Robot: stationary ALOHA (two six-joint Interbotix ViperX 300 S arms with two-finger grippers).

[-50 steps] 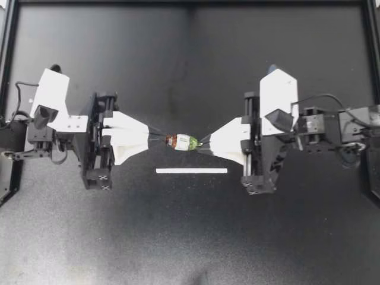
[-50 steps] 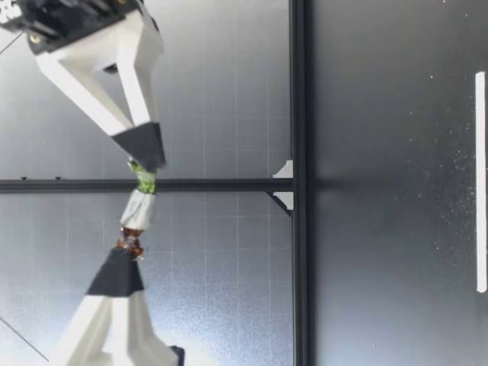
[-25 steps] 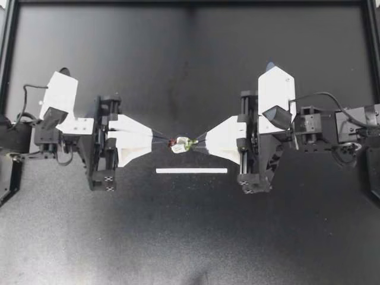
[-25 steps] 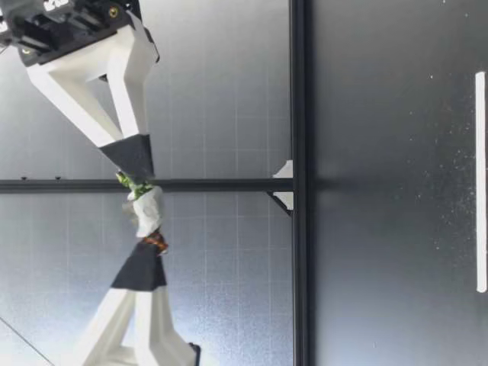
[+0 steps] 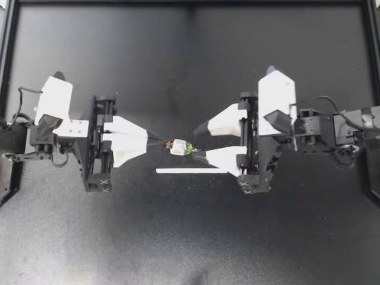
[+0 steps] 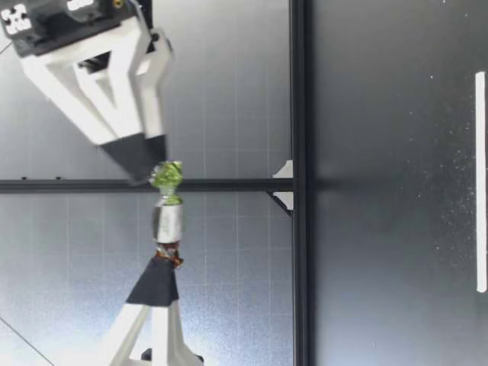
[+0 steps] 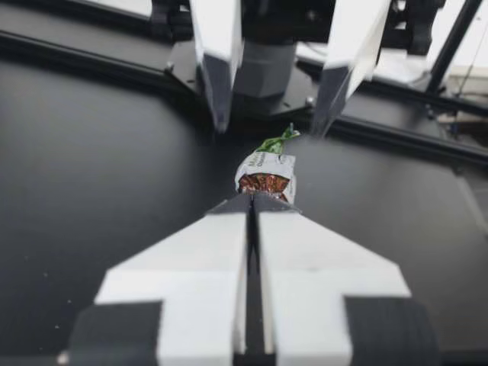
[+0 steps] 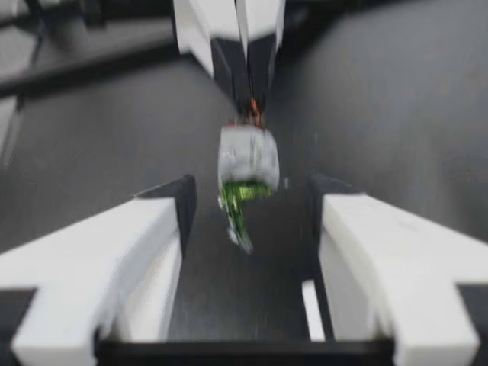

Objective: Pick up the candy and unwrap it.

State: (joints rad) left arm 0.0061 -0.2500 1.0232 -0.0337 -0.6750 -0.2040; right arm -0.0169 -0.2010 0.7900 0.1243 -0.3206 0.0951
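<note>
A small candy (image 5: pixel 179 147) in a white wrapper, brown twist at one end and green twist at the other, hangs in the air above the black table. My left gripper (image 5: pixel 160 142) is shut on its brown twisted end; the left wrist view shows the candy (image 7: pixel 266 172) sticking out past the closed fingertips. My right gripper (image 5: pixel 199 143) stands open, its two fingers spread on either side of the green end, touching nothing. In the right wrist view the candy (image 8: pixel 245 162) hangs ahead of the gap between the open fingers. The low view shows the candy (image 6: pixel 168 217) well above the table.
A thin white strip (image 5: pixel 191 171) lies flat on the table just in front of the candy, under my right gripper's nearer finger. A black frame rail (image 5: pixel 190 2) borders the table at the back and sides.
My right gripper has opened and let go of the green end. The candy now hangs from my left gripper alone, its wrapper straightened out again after being bunched.
</note>
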